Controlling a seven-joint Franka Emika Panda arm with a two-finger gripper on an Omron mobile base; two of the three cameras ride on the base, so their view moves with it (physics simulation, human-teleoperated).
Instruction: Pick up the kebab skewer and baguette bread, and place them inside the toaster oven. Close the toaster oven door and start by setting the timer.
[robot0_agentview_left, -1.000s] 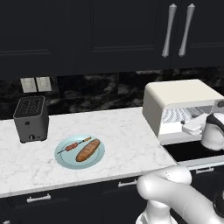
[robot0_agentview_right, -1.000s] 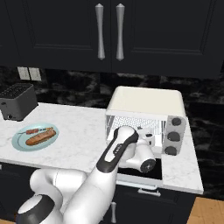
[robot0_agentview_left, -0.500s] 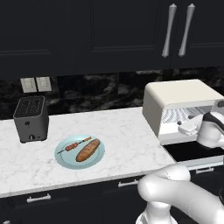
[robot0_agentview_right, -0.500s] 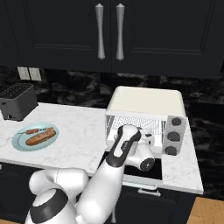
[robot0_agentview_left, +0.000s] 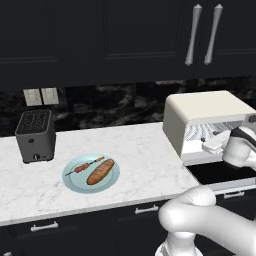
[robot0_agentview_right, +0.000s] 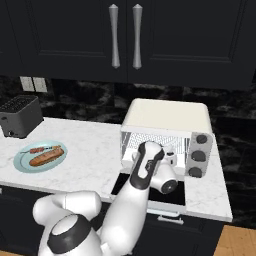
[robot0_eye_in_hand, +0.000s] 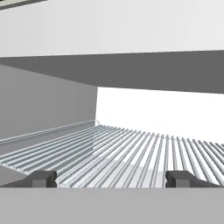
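The kebab skewer (robot0_agentview_left: 84, 165) and the orange-brown baguette bread (robot0_agentview_left: 100, 171) lie side by side on a pale blue plate (robot0_agentview_left: 71, 182) on the marble counter; the right base view also shows the skewer (robot0_agentview_right: 40, 149) and the bread (robot0_agentview_right: 46, 156). The cream toaster oven (robot0_agentview_left: 202, 107) stands to the right with its toaster oven door (robot0_agentview_left: 220, 173) folded down. My gripper (robot0_eye_in_hand: 111, 178) is open at the oven's mouth, just above the front of the bare wire rack (robot0_eye_in_hand: 131, 151), holding nothing. The hand (robot0_agentview_left: 214, 144) is far from the plate.
A dark slot toaster (robot0_agentview_left: 35, 135) stands at the counter's left end near wall outlets (robot0_agentview_left: 41, 96). Grey knobs (robot0_agentview_right: 199, 156) run down the oven's right side. Dark upper cabinets with bar handles (robot0_agentview_left: 202, 34) hang overhead. The lowered door (robot0_agentview_right: 172, 196) juts past the counter edge.
The hand has risen a little and edged closer to the oven opening. Its jaws stay wide. Plate, skewer and bread have not moved.
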